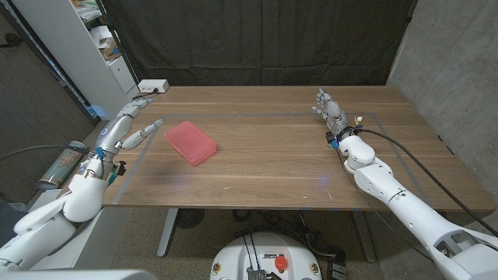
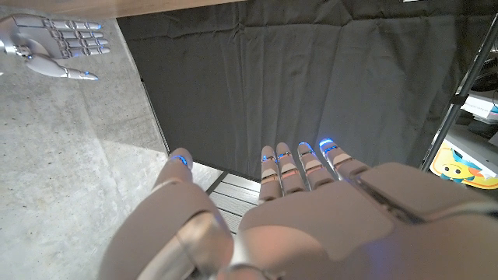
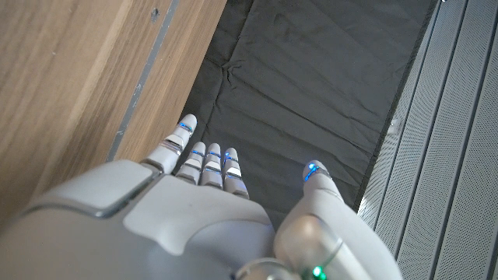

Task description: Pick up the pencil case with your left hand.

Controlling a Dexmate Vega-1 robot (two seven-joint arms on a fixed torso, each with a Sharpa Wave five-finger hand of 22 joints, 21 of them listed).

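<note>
Sitting left of center, the pink pencil case [image 1: 190, 142] goes unheld; left hand [image 1: 130, 124] and right hand [image 1: 330, 112] both open, fingers spread.

Access, left side: open wooden table top [image 1: 280, 167] lies between the left hand [image 1: 131, 122], fingers spread and holding nothing, and the flat pink rectangular pencil case [image 1: 190, 142]; nothing stands in that gap.
Around the case: bare wood on every side.
Far left corner: small white box [image 1: 153, 85] at the table's edge, well apart from the case.
Beyond the left edge: white shelf unit [image 1: 85, 47].
Right side: right hand [image 1: 330, 110], fingers apart, well apart from the case.
</note>
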